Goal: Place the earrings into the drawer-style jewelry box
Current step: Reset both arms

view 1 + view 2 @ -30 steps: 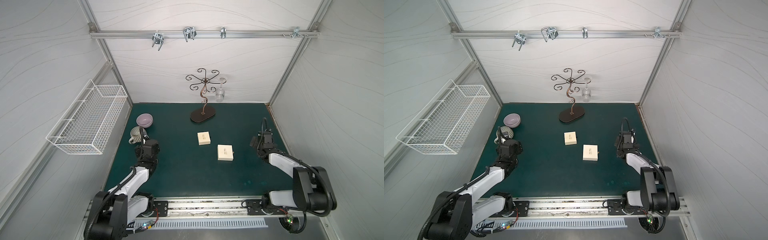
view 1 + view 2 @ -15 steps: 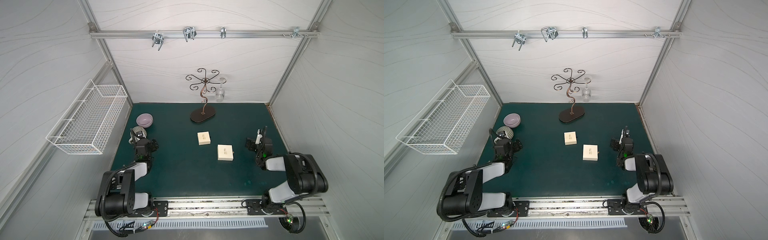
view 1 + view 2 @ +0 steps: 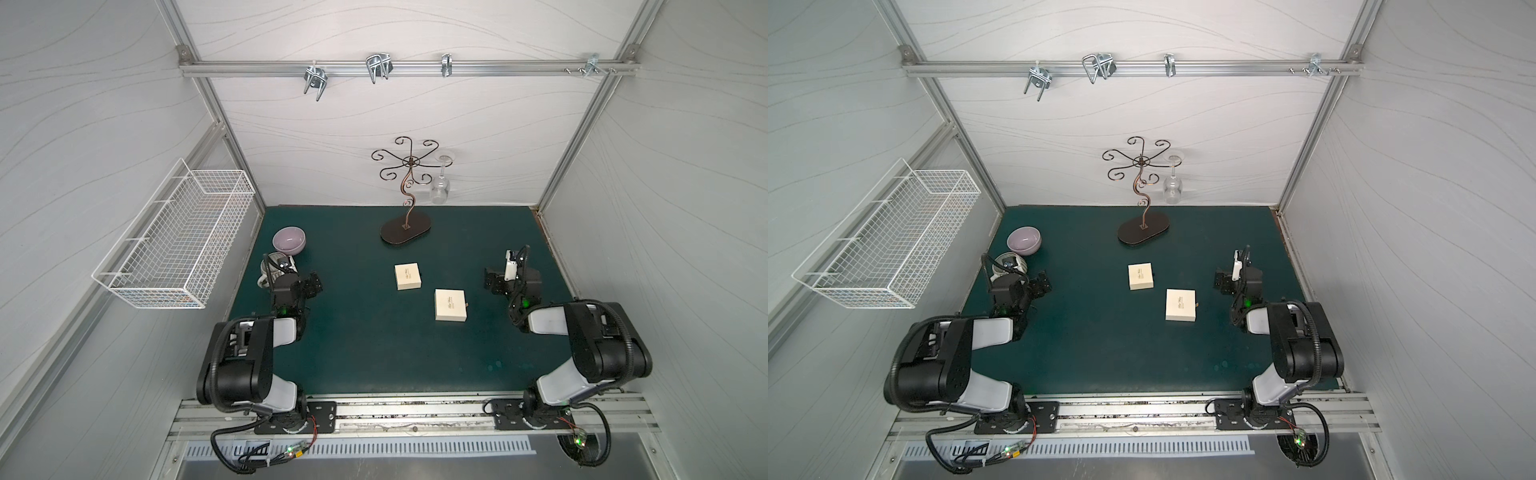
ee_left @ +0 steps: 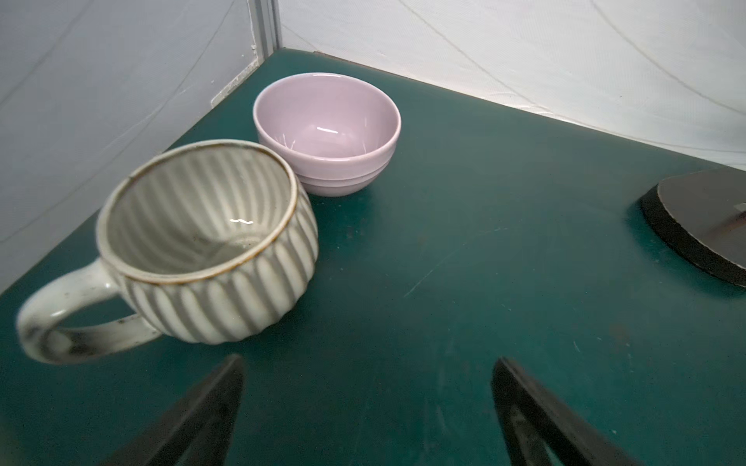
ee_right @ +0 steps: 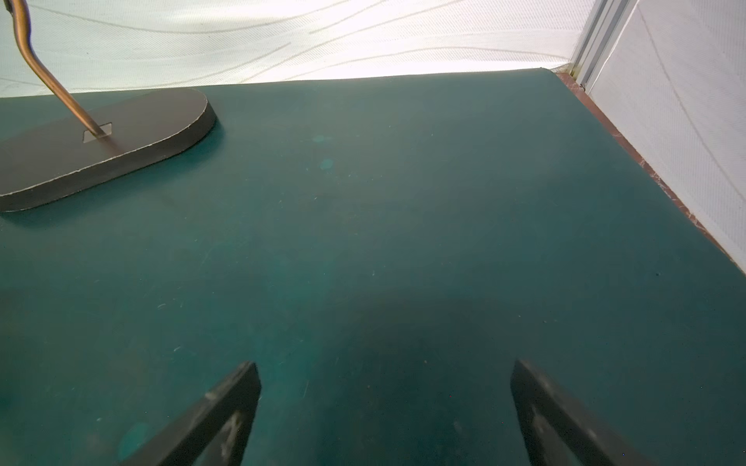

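**Arms at rest over a green mat, earrings not visible**

Green mat (image 3: 365,357) covers the table inside a white-walled booth, with a wire basket (image 3: 178,245) on the left wall. Mid-table sit two closed cream boxes: the farther box (image 3: 407,277) and the nearer, tabbed jewelry box (image 3: 450,305). The left gripper (image 4: 367,363) and right gripper (image 5: 385,367) flank them, jaws spread wide and empty. Far left, the left arm partly hides a ribbed mug (image 4: 210,246). The earrings are too small to make out.

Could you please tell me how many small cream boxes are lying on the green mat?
2. The farther box lies centrally, toward the stand; the nearer box, with a small side tab, lies apart from it, closer to the front. None appears hidden.
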Tool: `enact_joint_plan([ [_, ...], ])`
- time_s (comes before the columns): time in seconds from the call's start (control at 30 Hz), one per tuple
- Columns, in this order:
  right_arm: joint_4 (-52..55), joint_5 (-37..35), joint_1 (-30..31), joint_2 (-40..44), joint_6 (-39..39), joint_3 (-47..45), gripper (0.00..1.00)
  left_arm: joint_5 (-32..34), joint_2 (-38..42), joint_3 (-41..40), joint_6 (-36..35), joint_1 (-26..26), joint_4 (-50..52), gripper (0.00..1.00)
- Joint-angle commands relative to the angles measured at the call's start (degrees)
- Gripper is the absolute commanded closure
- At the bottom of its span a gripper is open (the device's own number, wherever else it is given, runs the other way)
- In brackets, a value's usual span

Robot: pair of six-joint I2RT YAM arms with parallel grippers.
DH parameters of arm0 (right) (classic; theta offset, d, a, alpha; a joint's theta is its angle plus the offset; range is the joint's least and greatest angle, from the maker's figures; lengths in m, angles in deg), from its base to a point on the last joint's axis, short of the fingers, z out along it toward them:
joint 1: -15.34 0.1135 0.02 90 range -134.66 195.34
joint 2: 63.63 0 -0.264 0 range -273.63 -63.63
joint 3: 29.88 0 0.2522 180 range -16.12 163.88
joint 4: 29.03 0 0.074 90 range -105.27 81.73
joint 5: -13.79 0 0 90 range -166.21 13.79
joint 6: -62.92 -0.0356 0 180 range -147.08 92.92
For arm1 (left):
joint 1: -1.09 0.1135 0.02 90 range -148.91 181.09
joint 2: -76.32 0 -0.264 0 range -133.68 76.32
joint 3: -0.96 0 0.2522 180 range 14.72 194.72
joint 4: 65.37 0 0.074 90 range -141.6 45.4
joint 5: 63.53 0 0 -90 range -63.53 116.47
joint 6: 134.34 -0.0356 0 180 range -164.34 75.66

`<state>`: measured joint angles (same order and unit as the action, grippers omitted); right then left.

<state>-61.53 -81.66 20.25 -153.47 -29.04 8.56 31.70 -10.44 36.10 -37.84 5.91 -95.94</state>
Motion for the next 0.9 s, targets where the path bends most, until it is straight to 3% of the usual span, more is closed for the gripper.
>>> enact_joint_plan([
  [0.0, -0.94, -0.15, 0.37, -0.42, 1.32, 0.19, 0.01, -1.75, -1.38, 3.94, -3.68, -1.64, 0.07, 0.00],
  [0.03, -0.94, -0.12, 0.36, -0.42, 1.33, 0.19, 0.01, -0.01, -2.37, 2.90, -4.44, -2.58, -3.82, 0.00],
  [0.13, -0.89, -0.17, 0.36, -0.42, 1.33, 0.19, 0.01, 1.78, -1.73, 3.73, -4.66, -3.63, -0.92, 0.00],
  [0.87, -0.94, -0.16, 0.30, -0.34, 1.34, 0.19, 0.01, 1.62, -1.33, 3.47, -4.49, -3.59, -0.76, 0.00],
])
